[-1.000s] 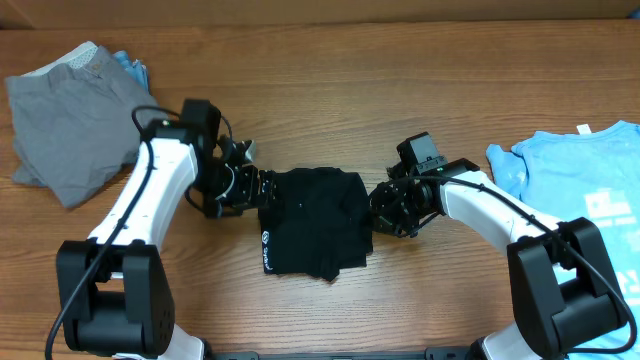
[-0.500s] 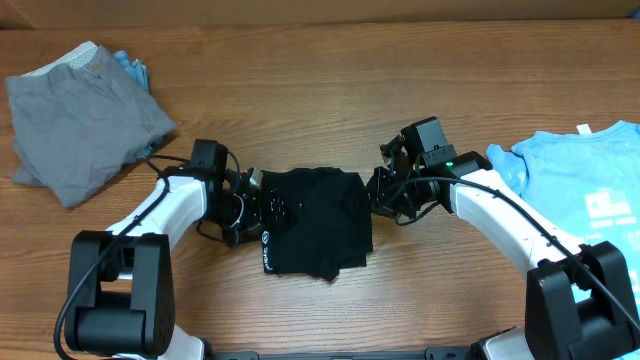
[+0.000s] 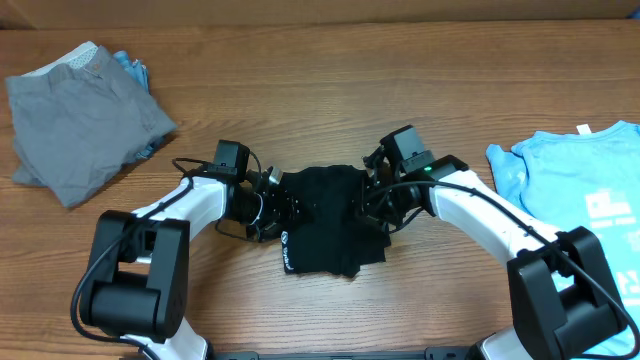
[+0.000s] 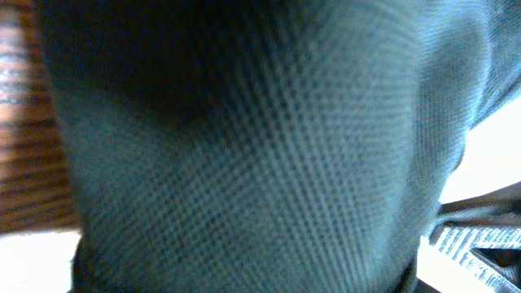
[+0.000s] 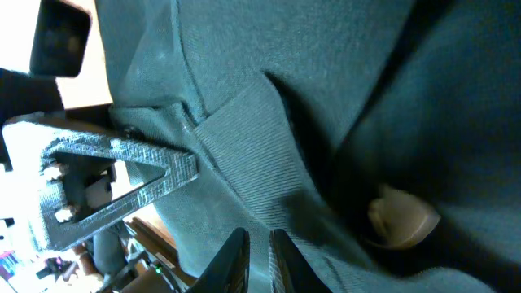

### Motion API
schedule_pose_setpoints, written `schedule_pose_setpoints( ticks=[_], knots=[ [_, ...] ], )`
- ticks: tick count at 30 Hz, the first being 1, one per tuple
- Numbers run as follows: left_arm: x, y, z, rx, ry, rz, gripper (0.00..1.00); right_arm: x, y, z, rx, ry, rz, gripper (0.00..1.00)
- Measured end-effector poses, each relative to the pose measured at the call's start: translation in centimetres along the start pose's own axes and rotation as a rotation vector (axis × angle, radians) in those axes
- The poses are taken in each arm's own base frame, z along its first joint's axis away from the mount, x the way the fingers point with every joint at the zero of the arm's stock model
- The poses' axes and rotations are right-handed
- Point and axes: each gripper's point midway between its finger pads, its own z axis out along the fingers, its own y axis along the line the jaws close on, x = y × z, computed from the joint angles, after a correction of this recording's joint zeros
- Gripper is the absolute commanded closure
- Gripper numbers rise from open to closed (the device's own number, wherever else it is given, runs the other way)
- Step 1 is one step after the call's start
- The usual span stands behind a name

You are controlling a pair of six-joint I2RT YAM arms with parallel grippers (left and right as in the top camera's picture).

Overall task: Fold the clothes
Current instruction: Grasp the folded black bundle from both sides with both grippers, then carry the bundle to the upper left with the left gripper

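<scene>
Overhead, your black T-shirt [image 3: 325, 225] lies bunched at the centre of the table [image 3: 330, 90]. Your right gripper [image 3: 368, 205] is clenched on its 3 o'clock edge. Your left gripper [image 3: 272, 205] sits at the 9 o'clock edge; cloth fills its camera, so you cannot tell its grip. The grey garment [image 3: 80, 115] lies at 10 o'clock and the light-blue tee [image 3: 585, 195] at 3 o'clock.

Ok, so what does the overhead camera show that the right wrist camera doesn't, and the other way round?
Only overhead: the grey garment at far left, the light-blue tee at far right, and the left gripper and right gripper at opposite sides of the shirt. Only right wrist: the fabric's weave close up, a ribbed band, and both gripper fingertips against the cloth. Both: the black T-shirt.
</scene>
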Motion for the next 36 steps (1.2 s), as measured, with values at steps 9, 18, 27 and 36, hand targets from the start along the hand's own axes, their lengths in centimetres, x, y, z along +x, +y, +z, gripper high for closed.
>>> schedule_pose_setpoints(
  ticks=[9, 18, 27, 36],
  knots=[
    [-0.2, -1.7, -0.1, 0.088, 0.01, -0.007, 0.02, -0.3, 0.0, 0.5, 0.015, -0.019, 0.06, 0.9],
    [0.0, -1.8, -0.1, 0.097, 0.021, -0.035, 0.02, 1.1, -3.4, 4.2, 0.056, 0.099, 0.272, 0.94],
    [-0.1, -2.3, 0.9, 0.073, 0.01, -0.092, 0.19, 1.2, -3.3, 4.4, 0.044, 0.117, 0.32, 0.94],
    [-0.2, -2.0, 2.5, 0.005, -0.019, -0.058, 0.84, 1.3, -3.3, 4.4, 0.043, 0.121, 0.33, 0.94]
  ],
)
